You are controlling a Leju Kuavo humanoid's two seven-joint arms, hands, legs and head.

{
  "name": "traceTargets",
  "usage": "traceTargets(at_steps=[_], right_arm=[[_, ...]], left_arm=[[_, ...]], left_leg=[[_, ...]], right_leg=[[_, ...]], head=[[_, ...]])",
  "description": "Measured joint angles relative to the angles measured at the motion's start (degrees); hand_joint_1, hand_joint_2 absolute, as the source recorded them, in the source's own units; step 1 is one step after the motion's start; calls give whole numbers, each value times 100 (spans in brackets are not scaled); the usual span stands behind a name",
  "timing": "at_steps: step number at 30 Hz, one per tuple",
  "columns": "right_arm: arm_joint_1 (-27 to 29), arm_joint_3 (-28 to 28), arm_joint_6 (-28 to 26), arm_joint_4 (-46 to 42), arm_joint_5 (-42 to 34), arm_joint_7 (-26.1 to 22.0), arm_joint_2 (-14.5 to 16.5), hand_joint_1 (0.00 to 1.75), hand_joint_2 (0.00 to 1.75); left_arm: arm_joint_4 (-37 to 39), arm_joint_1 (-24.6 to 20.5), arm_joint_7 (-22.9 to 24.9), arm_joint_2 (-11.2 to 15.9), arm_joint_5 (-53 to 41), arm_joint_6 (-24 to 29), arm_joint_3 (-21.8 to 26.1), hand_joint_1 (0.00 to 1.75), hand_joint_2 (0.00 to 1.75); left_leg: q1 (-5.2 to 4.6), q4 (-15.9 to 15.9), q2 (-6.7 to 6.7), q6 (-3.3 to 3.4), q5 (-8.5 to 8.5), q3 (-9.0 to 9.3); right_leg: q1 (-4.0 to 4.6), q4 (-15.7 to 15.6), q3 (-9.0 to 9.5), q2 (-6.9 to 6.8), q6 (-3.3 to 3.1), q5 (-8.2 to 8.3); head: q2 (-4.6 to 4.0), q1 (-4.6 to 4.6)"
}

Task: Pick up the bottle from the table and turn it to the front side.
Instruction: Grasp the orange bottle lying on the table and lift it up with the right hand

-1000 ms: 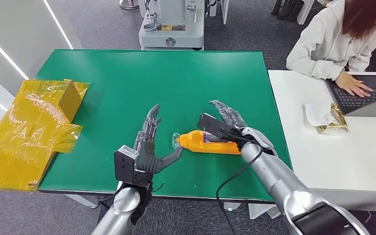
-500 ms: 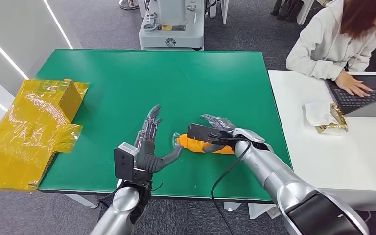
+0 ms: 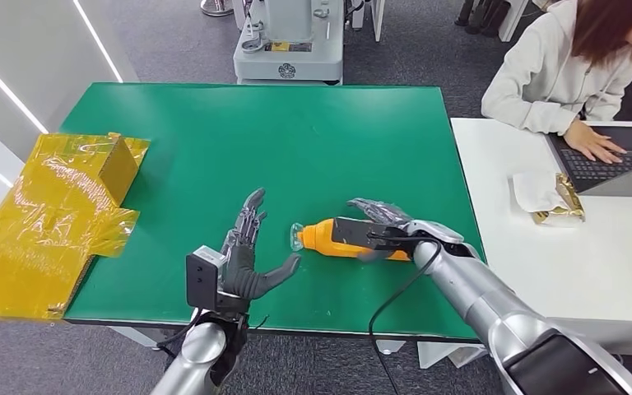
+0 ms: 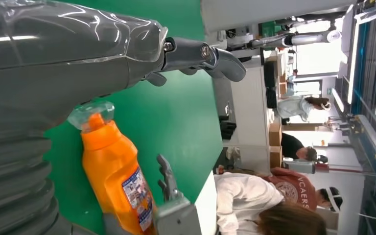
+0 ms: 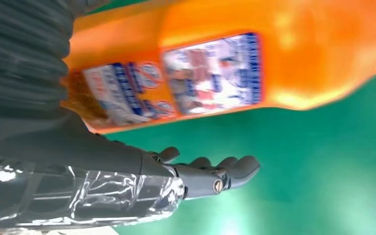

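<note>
the right hand (image 3: pixel 385 224) lies over the rear half of the orange bottle (image 3: pixel 335 237), fingers held out straight along its far side; whether they actually clasp it is hard to tell, since the wrist camera hides the contact. the bottle lies on its side on the green table (image 3: pixel 214 132), clear cap toward the left hand (image 3: pixel 247 259), which hovers just beside it with fingers spread, holding nothing.

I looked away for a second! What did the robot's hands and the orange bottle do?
The right hand turned a little and came down onto the orange bottle; whether it grips it is unclear. The bottle stayed where it was. The left hand stayed open beside the cap, barely moving. The yellow box stayed put.
</note>
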Motion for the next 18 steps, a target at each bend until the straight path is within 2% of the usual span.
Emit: traceTargets(at_steps=[5,18], right_arm=[[132,136,-17,-281,9,65,-194,0,175],[241,373,-144,-516,84,316,-278,0,175]], left_arm=[[-70,63,1,33,38,-32,56,0,175],[-115,86,126,31,101,-141,223,0,175]], left_leg=[[1,0,1,0,0,1],[1,-1,2,-1,0,3]], right_leg=[[0,0,-1,1,0,0],[0,1,0,3,0,0]], head=[[0,-1],[0,-1]])
